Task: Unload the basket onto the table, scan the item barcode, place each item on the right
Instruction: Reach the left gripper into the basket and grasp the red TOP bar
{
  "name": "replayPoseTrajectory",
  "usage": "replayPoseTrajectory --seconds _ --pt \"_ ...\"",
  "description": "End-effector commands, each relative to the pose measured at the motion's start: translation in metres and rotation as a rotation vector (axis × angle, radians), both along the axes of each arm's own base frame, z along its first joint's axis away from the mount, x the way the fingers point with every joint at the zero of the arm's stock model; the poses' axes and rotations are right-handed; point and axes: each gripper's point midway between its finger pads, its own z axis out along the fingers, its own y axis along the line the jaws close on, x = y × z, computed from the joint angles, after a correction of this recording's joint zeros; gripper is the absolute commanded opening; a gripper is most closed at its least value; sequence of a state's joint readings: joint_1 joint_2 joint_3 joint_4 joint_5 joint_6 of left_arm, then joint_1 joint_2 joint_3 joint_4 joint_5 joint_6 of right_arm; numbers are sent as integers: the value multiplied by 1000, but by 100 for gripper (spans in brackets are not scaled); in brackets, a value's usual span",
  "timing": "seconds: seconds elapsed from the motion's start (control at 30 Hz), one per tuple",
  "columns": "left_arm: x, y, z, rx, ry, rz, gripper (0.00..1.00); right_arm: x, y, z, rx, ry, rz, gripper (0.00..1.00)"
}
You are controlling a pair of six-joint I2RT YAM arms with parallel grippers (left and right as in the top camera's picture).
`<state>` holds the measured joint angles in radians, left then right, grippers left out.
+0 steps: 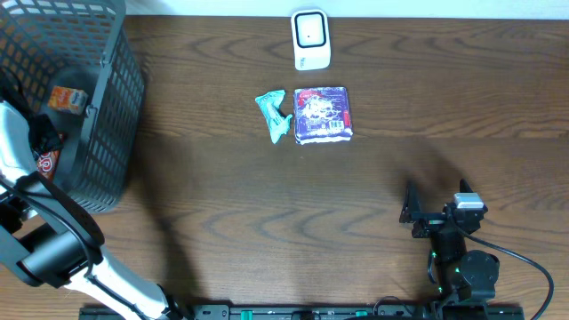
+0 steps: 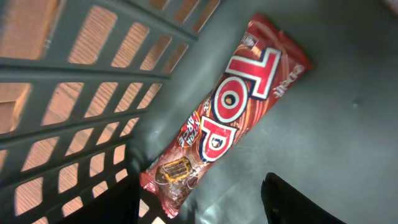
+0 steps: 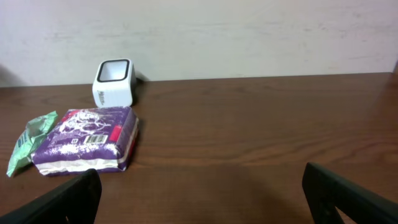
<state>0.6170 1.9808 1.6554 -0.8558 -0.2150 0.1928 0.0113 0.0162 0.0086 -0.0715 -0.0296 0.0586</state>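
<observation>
Findings, overhead view: we note the left arm (image 1: 53, 253) rising from the near left corner of the bench (image 1: 267, 213) and bending over the rim of the dark mesh basket (image 1: 107, 80), with its forward end down inside. Its gripper is masked there, and we cannot read it from this view. The right arm (image 1: 462, 258) sits folded low at the near right. The right gripper (image 1: 412, 212) points forward over bare bench with its fingers apart, touching nothing. A white scanner (image 1: 310, 40) stands at the far edge. Just in front of it lies a purple packet (image 1: 323, 115), with a crumpled teal wrapper (image 1: 274, 116) just beside it on the left.

Left wrist view: we look down onto the basket floor. A red chocolate bar (image 2: 233, 109) marked TOP lies flat and diagonal there, its lower end near the slatted wall. The left gripper (image 2: 198, 198) hovers over that lower end, partly open and gripping nothing. One finger (image 2: 298, 202) shows well clear of the wrapper; we cannot tell whether the other touches it.

Right wrist view: the right gripper (image 3: 200, 177) is held level and low above the bench, facing the far wall. It is spread wide and empty, with its fingers (image 3: 68, 202) at the lower corners. The scanner, packet and wrapper lie ahead to the left, well apart from it.
</observation>
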Motion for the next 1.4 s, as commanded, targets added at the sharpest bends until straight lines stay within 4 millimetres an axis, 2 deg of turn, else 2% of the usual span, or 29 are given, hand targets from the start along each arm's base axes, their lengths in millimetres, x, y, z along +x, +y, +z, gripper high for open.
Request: replayPoseTrajectory --seconds 0.0,0.13,0.47,0.9,1.07,1.13,1.23,1.3,1.33,1.37 --pt "1 -8 -21 -70 28 -62 62 0 -1 -1 -12 2 -4 99" --pt "3 -14 -34 -114 31 -81 62 0 -1 -1 -12 2 -4 99" --pt "-3 -1 -44 -117 42 -70 62 0 -1 -1 -12 2 -4 99" --pt "-7 0 -83 -136 64 -64 62 0 -1 -1 -12 2 -4 99" --pt "-12 -4 -91 -145 73 -64 60 0 -1 -1 -12 2 -4 99" --pt "-12 -6 -92 -154 72 -64 53 0 -1 -1 -12 2 -4 99" --pt "-11 -14 -95 -195 58 -74 33 0 -1 -1 -12 2 -4 99" --pt "-9 -19 -96 -224 46 -81 13 0 -1 -1 -12 2 -4 99" --pt "-10 -21 -96 -232 45 -80 8 0 -1 -1 -12 2 -4 99" --pt "-10 -21 -96 -234 48 -75 7 0 -1 -1 -12 2 -4 99"
